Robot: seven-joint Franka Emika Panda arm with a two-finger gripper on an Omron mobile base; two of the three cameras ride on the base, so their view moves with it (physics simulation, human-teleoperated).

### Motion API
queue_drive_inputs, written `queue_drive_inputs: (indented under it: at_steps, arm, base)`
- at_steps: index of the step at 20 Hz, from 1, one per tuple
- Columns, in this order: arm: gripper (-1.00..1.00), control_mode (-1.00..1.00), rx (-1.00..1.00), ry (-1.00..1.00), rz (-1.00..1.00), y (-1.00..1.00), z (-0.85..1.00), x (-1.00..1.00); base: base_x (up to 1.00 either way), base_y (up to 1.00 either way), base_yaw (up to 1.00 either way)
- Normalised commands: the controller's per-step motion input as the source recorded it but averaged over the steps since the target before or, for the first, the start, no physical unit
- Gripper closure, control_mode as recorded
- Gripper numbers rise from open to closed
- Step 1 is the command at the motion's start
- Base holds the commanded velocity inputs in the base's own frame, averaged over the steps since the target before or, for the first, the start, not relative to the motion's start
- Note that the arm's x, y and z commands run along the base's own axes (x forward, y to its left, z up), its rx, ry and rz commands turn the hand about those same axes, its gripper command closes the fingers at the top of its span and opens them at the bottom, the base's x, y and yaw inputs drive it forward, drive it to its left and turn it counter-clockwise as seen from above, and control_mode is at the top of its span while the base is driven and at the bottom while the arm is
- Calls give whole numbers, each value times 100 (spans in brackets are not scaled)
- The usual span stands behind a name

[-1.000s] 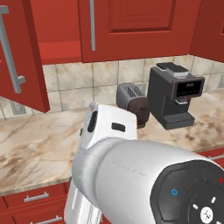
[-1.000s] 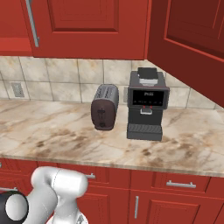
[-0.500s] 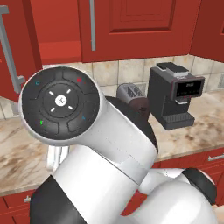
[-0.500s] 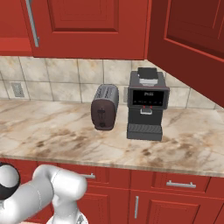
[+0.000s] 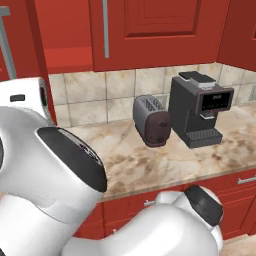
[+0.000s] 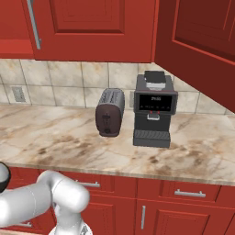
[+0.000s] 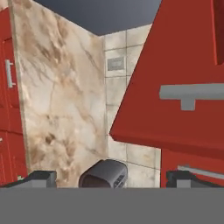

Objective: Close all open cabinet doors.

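Glossy red wall cabinets are seen above a marble-patterned desk, whose surface is beige with brown veins. In the left base view, one tall cabinet door at the left stands swung out from its cabinet, with a long grey metal bar handle on its face; behind it the red interior of the cabinet is visible. Beside it, a closed cabinet door with a raised rectangular panel and a vertical grey bar handle is seen. In the right base view, another door at the right is also angled outward over the desk.

On the desk, a rounded dark toaster with a grey slotted top stands just beside a boxy black coffee machine with a small display. The wall behind is covered with square beige tiles, and a grey outlet plate is set into it. Below the desk edge, red drawer fronts with short grey handles are seen.

In the hand view, which is rolled sideways, the end effector is spread wide, with nothing between its dark fingertips. The open door with its grey bar handle fills the right part of this view, apart from the fingertips, and the toaster appears between them.
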Motion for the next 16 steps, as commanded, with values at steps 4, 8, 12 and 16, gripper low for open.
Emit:
queue_drive_inputs:
  at_steps: [4,8,12,16]
  arm:
    - [-100,-100,-28,-23,0,47,0,2]
    - [-100,-100,-24,-18,0,35,0,14]
    - [-100,-100,-18,-14,0,22,0,44]
    - [-100,-100,-11,-9,0,10,0,62]
  base:
    - [0,0,0]
    - [0,0,0]
    - [0,0,0]
    - [0,0,0]
